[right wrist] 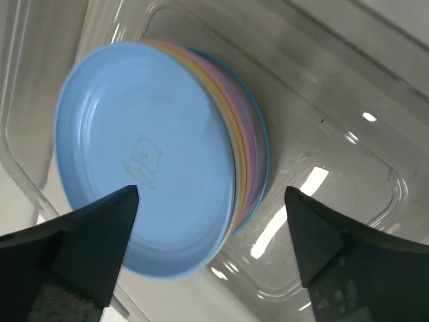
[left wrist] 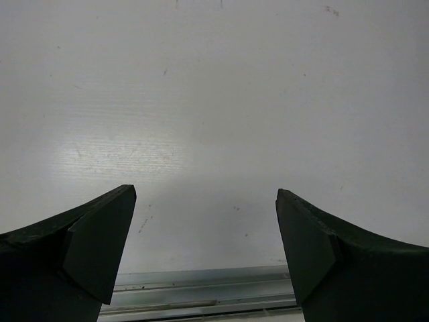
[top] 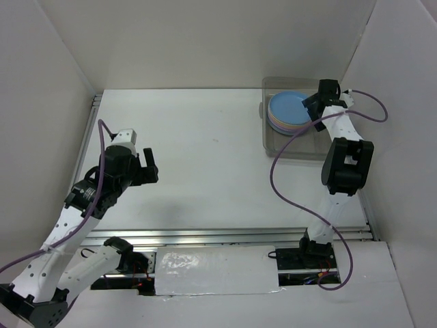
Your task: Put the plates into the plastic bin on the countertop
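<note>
In the overhead view the plastic bin [top: 273, 147] sits at about 2 o'clock on the tabletop [top: 205, 137]. The plates lie inside it as one stack [right wrist: 251, 147], with the blue plate [right wrist: 144, 154] uppermost, its edge blurred and offset toward 9 o'clock in the wrist view. The right end effector [right wrist: 211, 201] hangs above it released, fingers wide and gripping nothing. The left end effector [left wrist: 206, 194], at 8 o'clock, is likewise spread over bare tabletop. No plate shows outside the bin, so the step looks like a clean exit: lift the right arm straight up with the fingers apart and clear of the bin's rim, so the top plate settles undisturbed
</note>
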